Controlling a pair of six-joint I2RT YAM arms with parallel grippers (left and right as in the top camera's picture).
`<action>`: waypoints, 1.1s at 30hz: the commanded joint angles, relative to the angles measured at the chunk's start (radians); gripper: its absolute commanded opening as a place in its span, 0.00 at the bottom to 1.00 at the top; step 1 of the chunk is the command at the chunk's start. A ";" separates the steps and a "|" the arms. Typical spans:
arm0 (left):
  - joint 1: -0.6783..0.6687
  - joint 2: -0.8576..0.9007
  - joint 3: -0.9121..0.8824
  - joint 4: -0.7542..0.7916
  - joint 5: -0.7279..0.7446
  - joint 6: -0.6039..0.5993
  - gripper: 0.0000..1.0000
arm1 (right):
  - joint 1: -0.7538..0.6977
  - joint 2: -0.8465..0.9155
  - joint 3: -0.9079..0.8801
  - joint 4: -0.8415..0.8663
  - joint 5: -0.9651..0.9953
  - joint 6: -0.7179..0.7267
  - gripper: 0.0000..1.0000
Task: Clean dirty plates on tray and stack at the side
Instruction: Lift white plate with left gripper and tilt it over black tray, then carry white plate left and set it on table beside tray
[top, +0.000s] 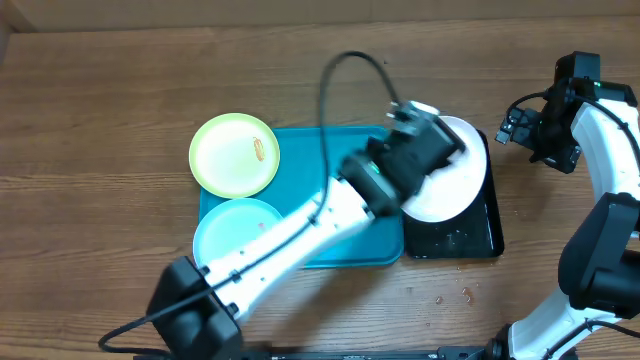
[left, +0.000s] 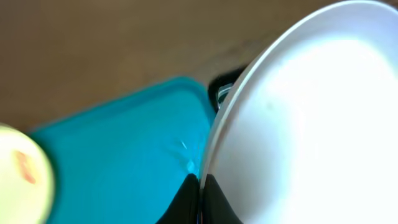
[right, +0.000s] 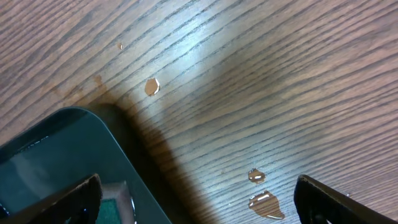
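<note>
My left gripper (top: 440, 150) is shut on the rim of the white plate (top: 455, 185) and holds it tilted over the black tray (top: 470, 240). In the left wrist view the fingers (left: 200, 186) pinch the white plate's (left: 311, 124) edge, with the turquoise tray (left: 124, 149) behind. The lime green plate (top: 235, 153), with an orange-red smear, sits at the turquoise tray's (top: 340, 255) far left corner, partly over the edge. The light blue plate (top: 230, 230) lies on the tray's near left. My right gripper (top: 520, 128) is open and empty, right of the black tray.
The glossy black tray (right: 56, 162) lies right of the turquoise tray, wet inside. Water drops (right: 264, 199) lie on the wooden table (right: 280, 74) beside it, and a few more drops (top: 450, 295) lie in front of it.
</note>
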 joint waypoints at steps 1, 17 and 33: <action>0.169 0.011 0.024 -0.040 0.505 -0.138 0.04 | -0.005 -0.016 0.017 0.005 0.000 0.008 1.00; 0.882 0.011 0.024 -0.306 0.781 -0.001 0.04 | -0.004 -0.016 0.017 0.005 0.000 0.008 1.00; 1.432 0.011 0.024 -0.410 0.701 0.087 0.04 | -0.004 -0.016 0.017 0.005 0.000 0.008 1.00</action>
